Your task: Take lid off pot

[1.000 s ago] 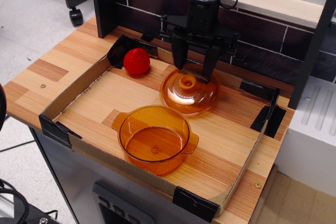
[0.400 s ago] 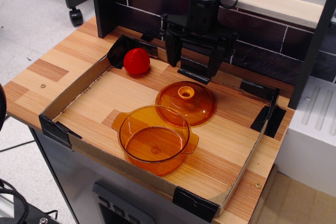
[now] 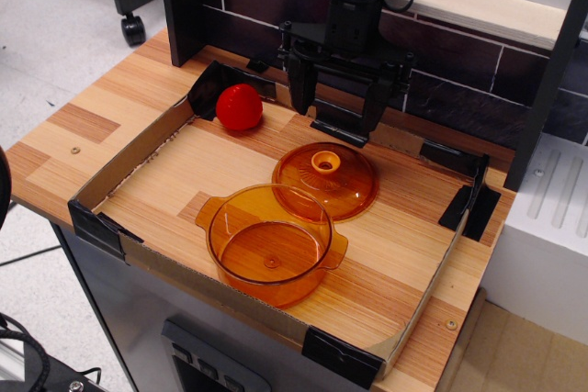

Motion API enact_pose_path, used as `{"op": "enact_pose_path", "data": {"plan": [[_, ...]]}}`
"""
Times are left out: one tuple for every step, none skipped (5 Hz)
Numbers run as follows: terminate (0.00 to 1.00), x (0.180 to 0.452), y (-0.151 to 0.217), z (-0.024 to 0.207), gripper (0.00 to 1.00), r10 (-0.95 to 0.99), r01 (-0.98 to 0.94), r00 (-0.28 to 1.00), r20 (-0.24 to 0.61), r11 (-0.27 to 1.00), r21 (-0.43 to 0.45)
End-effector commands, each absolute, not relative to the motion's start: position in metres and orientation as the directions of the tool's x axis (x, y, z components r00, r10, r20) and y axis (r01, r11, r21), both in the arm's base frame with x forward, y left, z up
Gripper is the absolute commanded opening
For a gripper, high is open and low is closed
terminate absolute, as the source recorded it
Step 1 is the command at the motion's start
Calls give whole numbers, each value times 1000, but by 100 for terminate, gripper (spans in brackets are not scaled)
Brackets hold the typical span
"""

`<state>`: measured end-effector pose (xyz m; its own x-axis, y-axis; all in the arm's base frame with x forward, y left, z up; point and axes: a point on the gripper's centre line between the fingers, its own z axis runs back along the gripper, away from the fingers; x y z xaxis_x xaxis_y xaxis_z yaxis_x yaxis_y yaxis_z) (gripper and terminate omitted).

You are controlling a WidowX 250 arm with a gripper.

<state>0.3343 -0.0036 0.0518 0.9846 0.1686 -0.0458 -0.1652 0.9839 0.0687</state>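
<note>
Observation.image: lid (image 3: 324,179) off, flat on the table (image 3: 184,172) just behind and right of the open pot (image 3: 269,242), rims overlapping; gripper (image 3: 334,115) above, fingers spread, empty; red ball (image 3: 239,106) far left.

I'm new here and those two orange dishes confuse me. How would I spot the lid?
Look inside the cardboard-walled tray on the wooden table. Behind the deep two-handled pot lies the lid, a shallow dome. Only it has a small round knob on top.

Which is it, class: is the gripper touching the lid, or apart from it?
Apart. The observation.image view shows the open gripper raised above the lid, with background between.
</note>
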Motion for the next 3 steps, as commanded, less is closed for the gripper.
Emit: {"op": "enact_pose_path", "data": {"plan": [[0,343,-1,70,100,159,-159,987,9,986,55],[0,343,-1,70,100,159,-159,987,9,986,55],[100,343,-1,70,100,159,-159,987,9,986,55]]}}
